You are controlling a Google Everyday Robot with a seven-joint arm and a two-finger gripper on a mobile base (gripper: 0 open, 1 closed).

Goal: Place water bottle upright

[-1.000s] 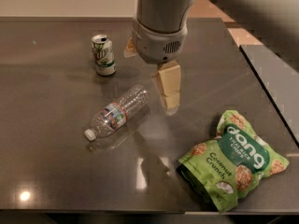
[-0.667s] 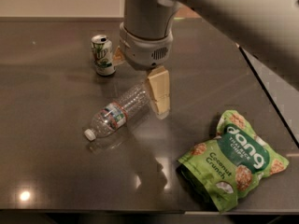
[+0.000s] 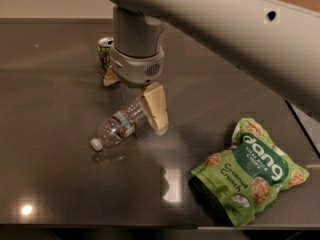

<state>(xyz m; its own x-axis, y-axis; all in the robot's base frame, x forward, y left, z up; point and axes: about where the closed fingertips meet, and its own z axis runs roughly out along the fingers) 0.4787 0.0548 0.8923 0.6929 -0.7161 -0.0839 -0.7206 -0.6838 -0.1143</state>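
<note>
while the bottle (image 3: 119, 128) lies on its side on the table (image 3: 60, 184), i have the gripper (image 3: 133, 93) over its base end, jaws open and empty; grasping and uprighting remain.

Green-and-white can (image 3: 104, 51) stands upright at back, left of centre, partly hidden behind the gripper (image 3: 134, 103), which hangs low over mid-table. Green chips bag (image 3: 254, 171), printed "Coconut Crunch", lies flat at front right, well apart from the can. Dark glossy table (image 3: 50, 149): small bright light spot at front left, paler square glare just left of the bag.
</note>
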